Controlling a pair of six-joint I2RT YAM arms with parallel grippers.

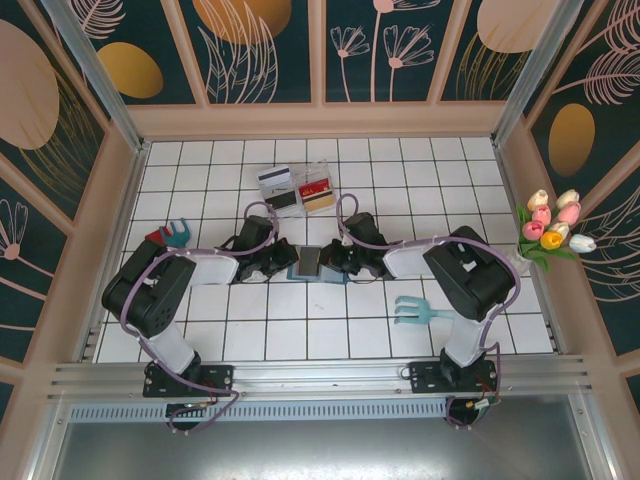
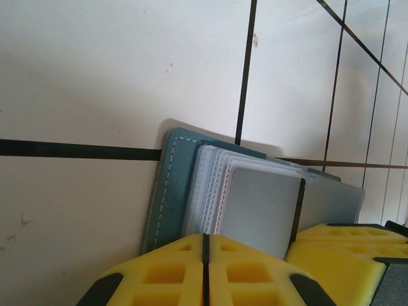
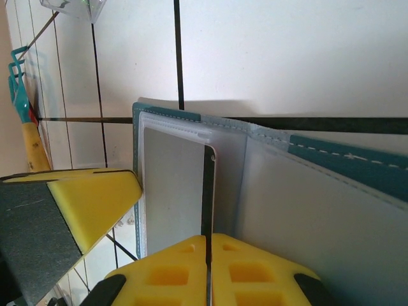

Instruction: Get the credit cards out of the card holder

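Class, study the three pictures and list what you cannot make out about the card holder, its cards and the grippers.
- Top view: the left gripper and right gripper cover the card holder's ends, so the cards inside cannot be counted.
- Left wrist: what the shut left gripper pinches is hidden behind its yellow pads.
- Right wrist: the sleeved card's colour is dulled by frosted plastic.
- Top view: print on the cards in the clear tray is too small.
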